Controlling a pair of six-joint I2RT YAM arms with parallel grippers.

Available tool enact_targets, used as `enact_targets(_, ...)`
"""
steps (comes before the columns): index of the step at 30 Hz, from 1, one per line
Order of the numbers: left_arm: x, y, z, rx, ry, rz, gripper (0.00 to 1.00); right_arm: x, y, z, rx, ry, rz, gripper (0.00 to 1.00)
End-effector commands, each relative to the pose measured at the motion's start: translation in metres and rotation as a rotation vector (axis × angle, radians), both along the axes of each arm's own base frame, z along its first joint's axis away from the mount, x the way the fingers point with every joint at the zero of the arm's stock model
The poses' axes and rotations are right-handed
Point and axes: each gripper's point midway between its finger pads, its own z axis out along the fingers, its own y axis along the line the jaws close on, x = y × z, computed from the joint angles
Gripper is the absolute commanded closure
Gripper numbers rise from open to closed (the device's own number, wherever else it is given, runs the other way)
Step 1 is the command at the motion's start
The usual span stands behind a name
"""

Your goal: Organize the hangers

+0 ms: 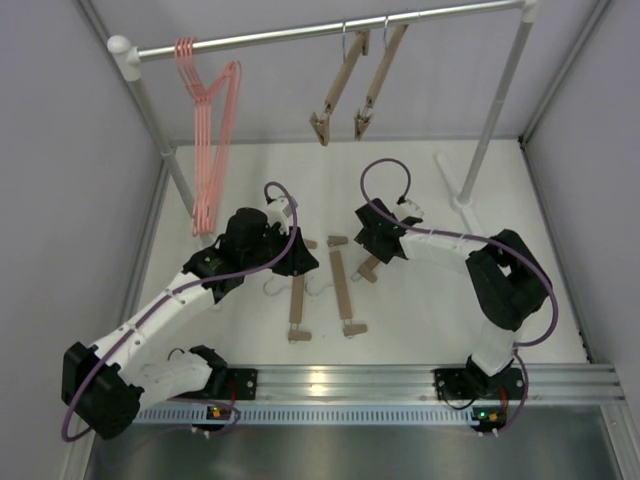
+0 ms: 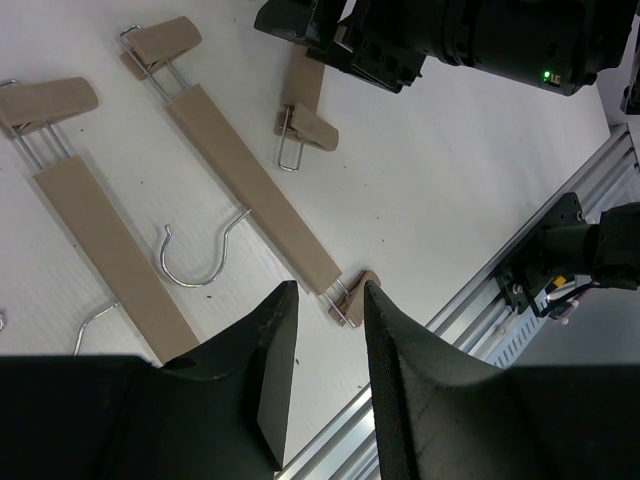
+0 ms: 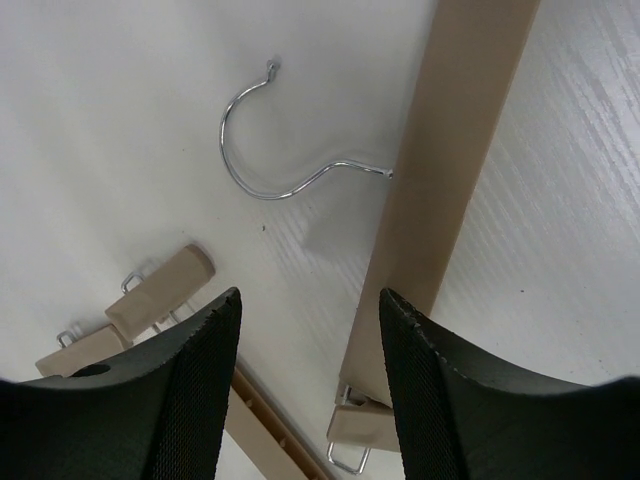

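Top external: hung pink hangers [image 1: 205,150] (wrists miss) | left hand [image 2: 327,295], right hand [image 3: 308,300]: spread, empty

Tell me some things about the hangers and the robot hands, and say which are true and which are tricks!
1. The pink hangers hang on the rail. True.
2. Three wooden hangers lie on the table. True.
3. No wooden hangers hang on the rail. False: two hang there.
4. The left hand is squeezing a hanger. False: it is open and holds nothing.
5. The right hand is open. True.
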Motion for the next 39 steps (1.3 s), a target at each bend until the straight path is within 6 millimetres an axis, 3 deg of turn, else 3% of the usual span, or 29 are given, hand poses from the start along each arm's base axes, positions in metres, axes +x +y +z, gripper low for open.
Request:
enact_targets(1,0.001,0.001,0.000,-0.004,-0.014,-0.010,0.63,-0.029,-0.021,-0.022,-0.079,0.076,-0.002,0.44)
enact_targets(14,0.001,0.001,0.000,-0.011,-0.006,-0.006,0.63,-0.047,-0.047,0.003,-0.107,0.032,0.004,0.44)
enact_targets(23,0.000,0.001,0.001,-0.016,-0.007,-0.007,0.63,-0.045,-0.052,0.039,-0.137,-0.023,0.018,0.44)
enact_targets(30,0.000,0.000,0.000,-0.015,-0.002,-0.009,0.63,-0.055,-0.059,0.026,-0.155,0.017,0.004,0.44)
enact_targets(39,0.000,0.001,0.000,-0.015,-0.006,-0.005,0.63,-0.048,-0.045,0.005,-0.178,0.074,0.031,0.44)
